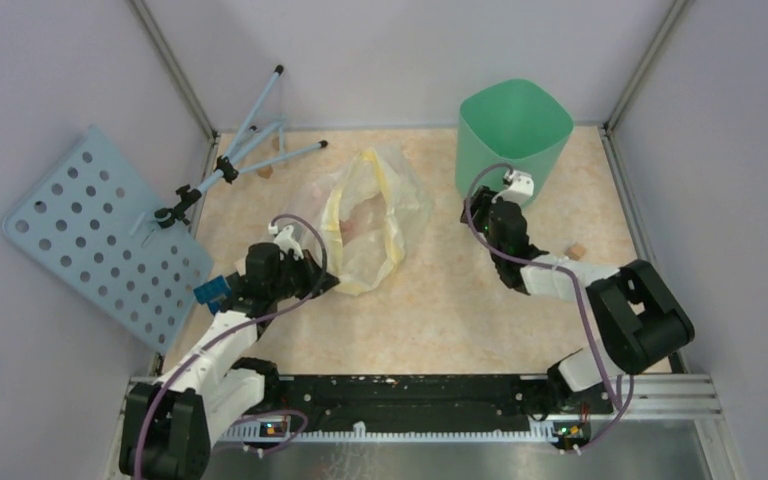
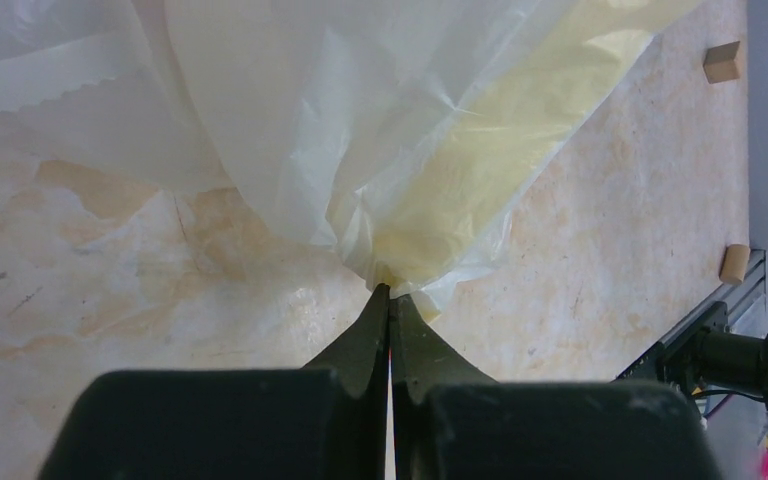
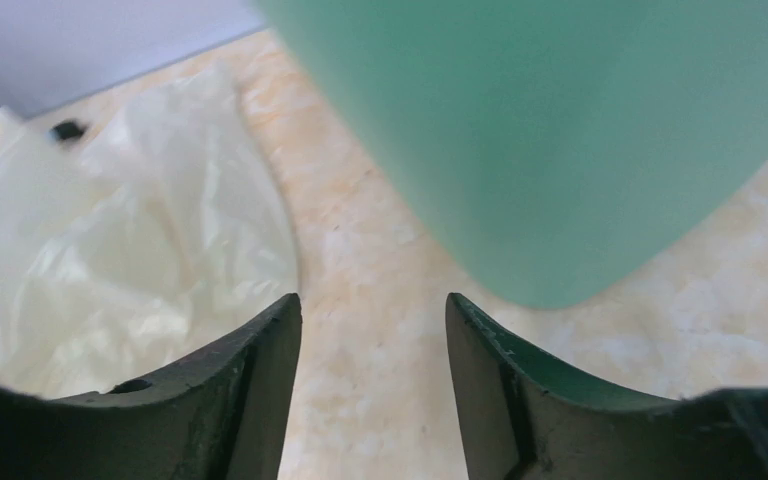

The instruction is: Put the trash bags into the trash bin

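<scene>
The trash bag (image 1: 415, 195) is lying crumpled mid-table, with a yellow band (image 1: 392, 242). The left gripper (image 2: 390, 295) is clenching its plastic at 7 o'clock. At 2 o'clock the trash bin (image 1: 490, 160) is standing, the right gripper (image 3: 372, 320) gaping beside it.

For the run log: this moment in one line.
left pincer: shut on trash bag | right pincer: open, beside trash bin | bag: on table

Mint-green trash bin (image 1: 513, 130) at one o'clock; pale-yellow bag (image 1: 394, 225) centre; hole-dotted pale-blue board (image 1: 90, 235) at nine o'clock; marbled beige table (image 1: 440, 310).
</scene>
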